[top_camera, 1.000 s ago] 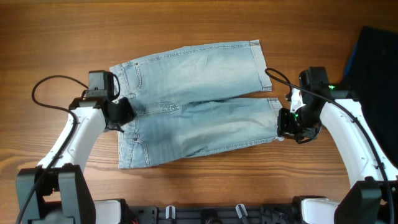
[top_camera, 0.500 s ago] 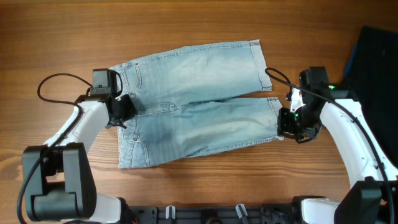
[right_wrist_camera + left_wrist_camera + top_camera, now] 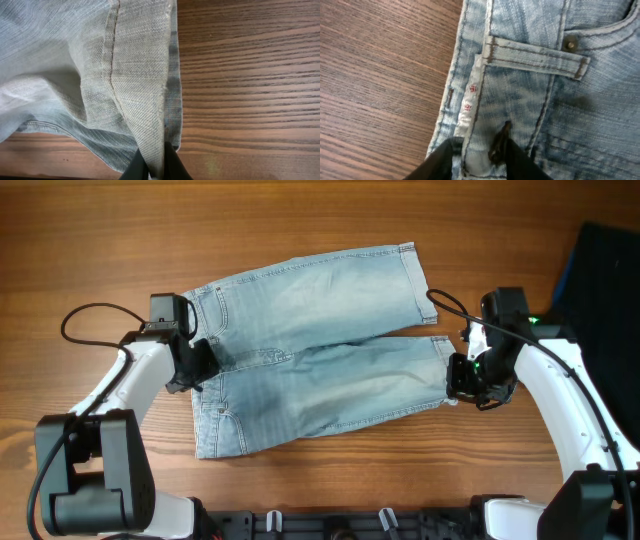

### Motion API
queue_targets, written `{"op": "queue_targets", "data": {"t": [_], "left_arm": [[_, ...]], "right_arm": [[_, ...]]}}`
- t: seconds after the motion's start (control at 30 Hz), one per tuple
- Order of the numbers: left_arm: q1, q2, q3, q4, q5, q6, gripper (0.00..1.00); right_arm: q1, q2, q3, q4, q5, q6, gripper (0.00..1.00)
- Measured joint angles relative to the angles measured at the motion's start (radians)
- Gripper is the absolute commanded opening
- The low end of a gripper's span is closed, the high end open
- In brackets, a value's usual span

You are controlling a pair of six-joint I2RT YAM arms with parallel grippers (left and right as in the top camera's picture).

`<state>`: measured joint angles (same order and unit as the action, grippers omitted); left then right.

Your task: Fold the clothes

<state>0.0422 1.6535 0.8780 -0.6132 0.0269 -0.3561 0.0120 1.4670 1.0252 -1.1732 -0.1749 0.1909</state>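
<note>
Left cable [image 3: 85, 312]: a black loop above the wooden table [image 3: 300, 220], on the outer side of the left arm.

Left gripper [image 3: 195, 363]: closing on the waistband [image 3: 207, 420] of the denim shorts [image 3: 320, 350]. In the wrist view the two dark fingers [image 3: 517, 160] stand either side of the band's edge, with cloth between them.

Ahead of the left fingertips: a white label [image 3: 470, 95] with small red marks runs along the inside of the band. Past it lies a belt loop [image 3: 535, 55], stitched flat across the denim.

Pocket: its curved opening [image 3: 615, 27] sits beyond the belt loop, with a metal rivet [image 3: 570, 44] at the corner (whether anything is inside cannot be told).

Denim shorts: spread flat on the table between the two grippers. The waist is at the left gripper and both legs reach toward the right one.

Far leg: its hemmed end [image 3: 415, 280] lies beyond the right gripper, apart from it and flat on the wood.

Near leg: its end meets the right gripper.

Right gripper [image 3: 458, 377]: closed on the hem [image 3: 145, 65] of the near leg. In the wrist view the fingertips [image 3: 137, 170] nip the stitched edge, and the paler inside of the cloth fans out ahead of them and to their left.

Beside the right fingertips: bare wood on the outer side.

Dark cloth [image 3: 605, 270]: on the outer side of the right arm at the table's edge, well apart from the shorts.
</note>
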Motion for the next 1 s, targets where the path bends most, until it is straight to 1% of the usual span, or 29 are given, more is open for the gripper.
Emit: {"op": "queue_targets", "data": {"t": [0.07,0.1,0.33,0.43,0.57,0.7,0.8,0.83,0.87,0.9,0.93,0.97,1.0], "left_arm": [[-0.001,0.001,0.000,0.013,0.003,0.005,0.08],[-0.001,0.002,0.000,0.023,0.007,0.008,0.04],[0.011,0.005,-0.002,0.045,0.023,0.010,0.04],[0.050,0.005,0.018,0.048,0.032,0.010,0.04],[0.111,0.005,0.066,0.110,0.040,0.010,0.04],[0.124,0.004,0.075,0.131,0.047,0.009,0.04],[0.126,0.004,0.075,0.169,0.051,-0.005,0.04],[0.128,0.005,0.075,0.181,0.056,-0.010,0.04],[0.132,0.004,0.075,0.191,0.063,-0.016,0.08],[0.136,0.004,0.075,0.194,0.068,-0.020,0.11],[0.139,0.004,0.075,0.195,0.070,-0.025,0.19],[0.143,0.005,0.076,0.194,0.068,-0.029,0.40],[0.155,0.005,0.085,0.170,0.062,-0.035,0.49]], "right_arm": [[0.000,0.000,0.000,0.001,0.000,0.000,0.03],[0.000,0.000,0.000,0.003,0.000,0.000,0.04],[0.000,0.000,0.000,0.003,0.032,0.003,0.05],[0.000,0.000,-0.003,0.011,0.043,0.007,0.06],[0.000,0.000,-0.040,0.041,0.062,0.041,0.06],[0.000,0.000,-0.071,0.061,0.064,0.059,0.07],[0.000,0.000,-0.071,0.065,0.064,0.063,0.09],[0.000,0.000,-0.071,0.067,0.064,0.064,0.12],[0.000,0.000,-0.072,0.070,0.064,0.067,0.22],[0.000,0.000,-0.072,0.071,0.065,0.071,0.24],[0.000,0.001,-0.072,0.071,0.069,0.068,0.26],[0.000,0.004,-0.072,0.070,0.085,0.074,0.32],[-0.001,0.006,-0.073,0.071,0.094,0.074,0.36]]}}
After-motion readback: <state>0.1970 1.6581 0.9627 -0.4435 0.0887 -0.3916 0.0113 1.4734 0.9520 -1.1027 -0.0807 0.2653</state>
